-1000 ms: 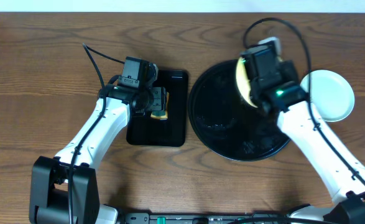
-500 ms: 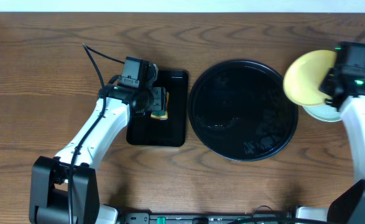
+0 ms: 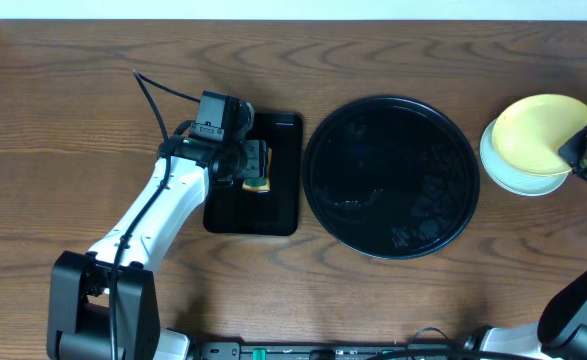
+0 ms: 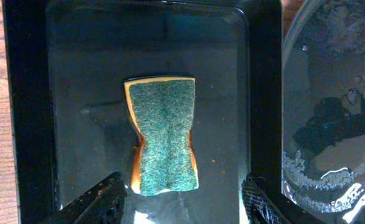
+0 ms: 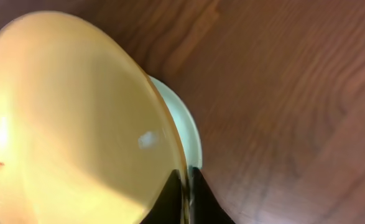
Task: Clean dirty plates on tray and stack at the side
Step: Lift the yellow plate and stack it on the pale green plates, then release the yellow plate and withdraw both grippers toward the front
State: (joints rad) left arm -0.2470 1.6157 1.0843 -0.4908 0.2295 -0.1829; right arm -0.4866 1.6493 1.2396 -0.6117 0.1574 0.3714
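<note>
Two left fingers (image 4: 104,198) stand spread above the small rectangular black tray (image 3: 278,210), with a green-faced sponge (image 4: 163,134) lying flat between them. Right of it on the wooden counter (image 3: 73,100), the large round black tray (image 3: 388,110) glistens with water droplets. At the far right, the right fingers (image 5: 170,202) pinch the rim of the pale yellow plate (image 3: 538,130). It is tilted over a mint-green plate (image 3: 508,178) that sits on the counter just beside the round tray, not touching it.
</note>
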